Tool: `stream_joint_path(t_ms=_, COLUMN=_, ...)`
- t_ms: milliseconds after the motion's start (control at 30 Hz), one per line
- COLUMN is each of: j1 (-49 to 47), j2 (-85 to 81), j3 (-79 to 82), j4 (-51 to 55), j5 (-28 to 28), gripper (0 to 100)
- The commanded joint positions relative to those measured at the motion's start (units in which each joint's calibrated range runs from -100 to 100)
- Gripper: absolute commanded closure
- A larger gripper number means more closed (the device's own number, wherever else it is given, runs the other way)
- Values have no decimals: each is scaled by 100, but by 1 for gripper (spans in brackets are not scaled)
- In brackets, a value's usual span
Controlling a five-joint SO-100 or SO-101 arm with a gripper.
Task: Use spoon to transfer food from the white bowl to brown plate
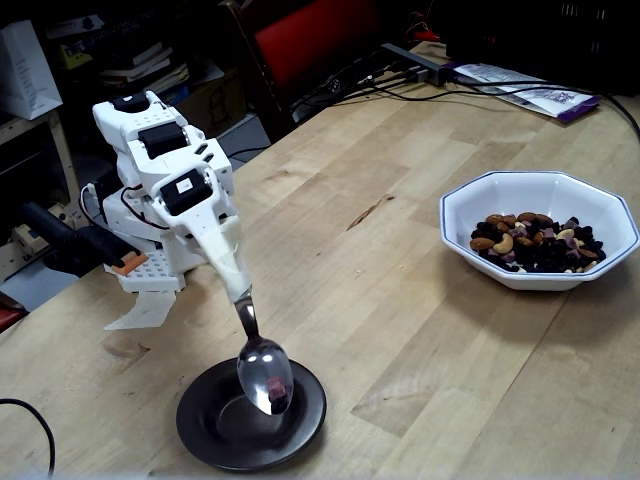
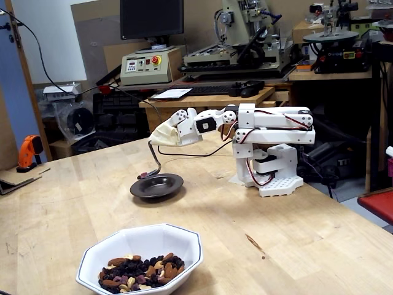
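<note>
The spoon [image 1: 262, 368] hangs low in the lower left of a fixed view, its shiny bowl right over the brown plate [image 1: 205, 425]. A little bit of the food – a small purplish-pink piece [image 1: 277, 384] – sits in the spoon's bowl. I think the spoon is held here so the piece can drop onto the plate and not onto the wooden table [image 1: 420, 300].

The spoon's thin handle goes up into the white gripper [image 1: 236, 288], which it is fixed to. That fixing keeps the spoon from slipping or turning by itself. In the other fixed view the gripper [image 2: 158, 140] reaches out to the left from the arm's base, and the spoon [image 2: 151, 168] curves down toward the plate [image 2: 166, 187] in the middle left of the frame. It looks very close to the plate, but I cannot tell if it touches.

The plate looks empty – no food lies on it yet. So the tipping step is not done, I think.

Most of the food [image 1: 538, 243] waits in the white bowl [image 1: 470, 205] at the right side, well apart from the plate. In the other fixed view the bowl [image 2: 110, 249] is at the bottom, close to the camera.
</note>
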Motion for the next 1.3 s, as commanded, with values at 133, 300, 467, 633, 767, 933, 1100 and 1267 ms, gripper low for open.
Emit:
stream_joint_path(t_ms=133, j1=67, j2=-86, j3=-68, j4=-4, j5=-469, gripper=96)
stream_joint_path(t_ms=300, j1=75, j2=-69, j3=-42, j4=-4, j5=-518, gripper=96)
stream_joint_path(t_ms=467, j1=75, j2=-86, j3=-42, j4=-4, j5=-523, gripper=96)
stream_joint_path(t_ms=633, j1=82, j2=-77, j3=-33, j4=-4, j5=-767, gripper=96)
stream_joint_path(t_ms=767, j1=82, j2=-86, j3=-42, j4=-4, j5=-938, gripper=96)
stream_joint_path(t_ms=933, j1=193, j2=-69, j3=-42, j4=-4, j5=-967, gripper=96)
stream_joint_path(t_ms=1100, j1=512, j2=-86, j3=-42, j4=-4, j5=-967, gripper=96)
stream_joint_path(t_ms=1267, j1=556, j2=-86, j3=-42, j4=-4, j5=-938, gripper=96)
